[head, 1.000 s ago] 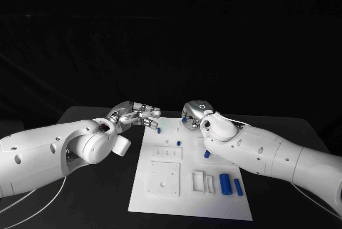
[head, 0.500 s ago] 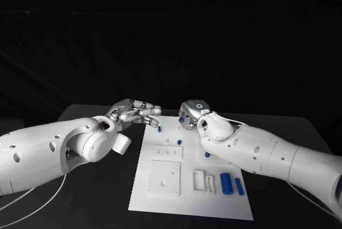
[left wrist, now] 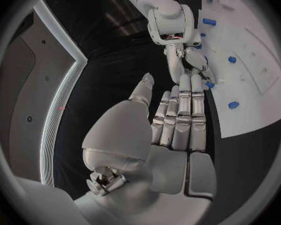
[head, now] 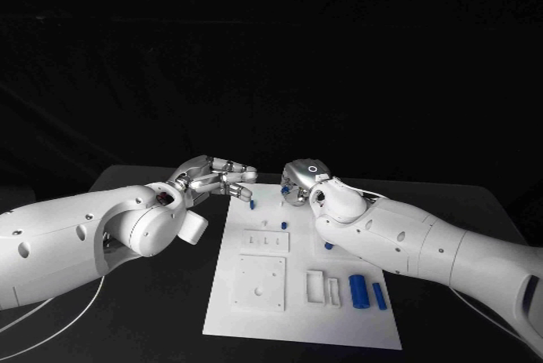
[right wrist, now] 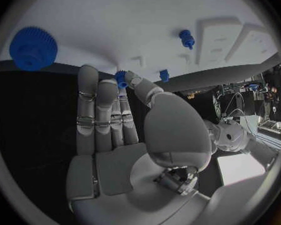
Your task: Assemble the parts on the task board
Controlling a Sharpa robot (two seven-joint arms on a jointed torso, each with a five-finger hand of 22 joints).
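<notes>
My right silver many-fingered hand (head: pixel 301 177) sits at the far end of the white rectangular task board (head: pixel 263 316). From its wrist camera I see the thumb tip and a fingertip closed on a small blue peg (right wrist: pixel 120 78), pinching it, while the other fingers (right wrist: pixel 92 110) lie straight and close together alongside. Just beyond that pinch, a second small blue peg (right wrist: pixel 164 75) stands on the board, and a third blue peg (right wrist: pixel 187 38) stands farther out beside the raised white blocks. A large blue toothed gear (right wrist: pixel 33 47) lies flat on the board, off to the side of the fingers.

My left silver hand (head: pixel 215 179) hovers at the board's far left corner, just apart from the right one. Its fingers (left wrist: pixel 181 110) lie stretched out side by side, the thumb set apart, and I see nothing in its grasp.

Moving outward in the head view, a short blue stub (head: pixel 283 224) stands mid-board beside the right forearm. Nearer me, a square white plate (head: pixel 263 283) and narrow white frames (head: pixel 320 288) lie on the board, and beside them two long blue cylinders (head: pixel 366 292) lie side by side. The board rests on the black tabletop (head: pixel 147 316).
</notes>
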